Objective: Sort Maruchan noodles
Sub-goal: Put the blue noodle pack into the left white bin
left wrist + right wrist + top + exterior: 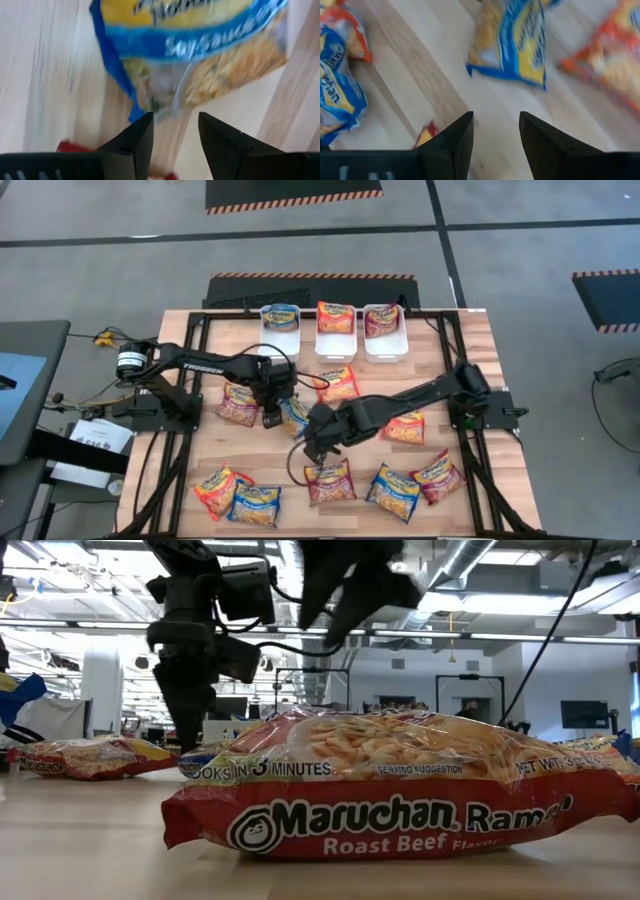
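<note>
Maruchan packets lie scattered flat on the wooden table [200, 450]. My left gripper [272, 416] is open and points down beside a blue Soy Sauce packet [293, 415]. In its wrist view the packet [200, 45] lies just ahead of the gripper [175, 127], and I cannot tell whether the fingertips touch the packet's edge. My right gripper [315, 444] is open and empty above bare wood, between that blue packet [515, 45] and a dark red Roast Beef packet [330, 480], which fills the low view [400, 790].
Three white trays at the far edge hold a blue [281, 320], an orange-red [335, 320] and a dark red packet [382, 320]. Other packets lie at far left [238, 402], centre [338, 383], right [405, 427] and along the near edge [255, 502] [393, 490] [438, 475].
</note>
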You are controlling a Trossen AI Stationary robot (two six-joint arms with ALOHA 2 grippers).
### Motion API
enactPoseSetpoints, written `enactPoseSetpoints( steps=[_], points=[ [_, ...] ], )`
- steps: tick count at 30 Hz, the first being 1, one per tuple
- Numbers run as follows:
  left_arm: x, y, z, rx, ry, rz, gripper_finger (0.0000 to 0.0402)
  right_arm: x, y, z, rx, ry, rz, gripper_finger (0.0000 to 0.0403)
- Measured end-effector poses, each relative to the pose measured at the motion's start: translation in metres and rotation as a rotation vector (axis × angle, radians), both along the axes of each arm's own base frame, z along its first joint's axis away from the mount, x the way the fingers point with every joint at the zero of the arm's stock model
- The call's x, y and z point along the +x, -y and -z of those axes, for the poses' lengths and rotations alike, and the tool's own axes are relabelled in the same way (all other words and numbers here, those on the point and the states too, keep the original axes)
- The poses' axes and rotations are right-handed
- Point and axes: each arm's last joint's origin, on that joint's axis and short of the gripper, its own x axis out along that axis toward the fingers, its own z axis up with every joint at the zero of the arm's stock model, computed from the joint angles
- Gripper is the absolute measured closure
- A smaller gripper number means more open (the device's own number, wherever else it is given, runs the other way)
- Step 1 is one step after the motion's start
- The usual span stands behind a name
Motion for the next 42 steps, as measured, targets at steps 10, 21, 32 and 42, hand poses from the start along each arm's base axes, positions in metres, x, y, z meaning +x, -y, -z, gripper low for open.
enactPoseSetpoints(
  steps=[10, 21, 32, 42],
  points=[
    [-0.018, -0.008, 0.001, 0.068, -0.171, 0.023, 0.026, 0.03, 0.031, 0.035, 0.004, -0.025, -0.118, 0.0289],
    [-0.025, -0.03, 0.0, 0.065, -0.188, 0.012, 0.026, 0.052, 0.051, 0.055, -0.034, 0.031, -0.153, 0.0344],
    [-0.042, -0.056, 0.0, 0.038, -0.27, 0.006, 0.026, 0.049, 0.063, 0.059, -0.059, -0.022, -0.172, 0.0374],
    [-0.043, -0.064, 0.0, -0.073, -0.202, -0.026, 0.026, 0.042, 0.061, 0.084, -0.027, -0.058, -0.173, 0.0383]
  ],
)
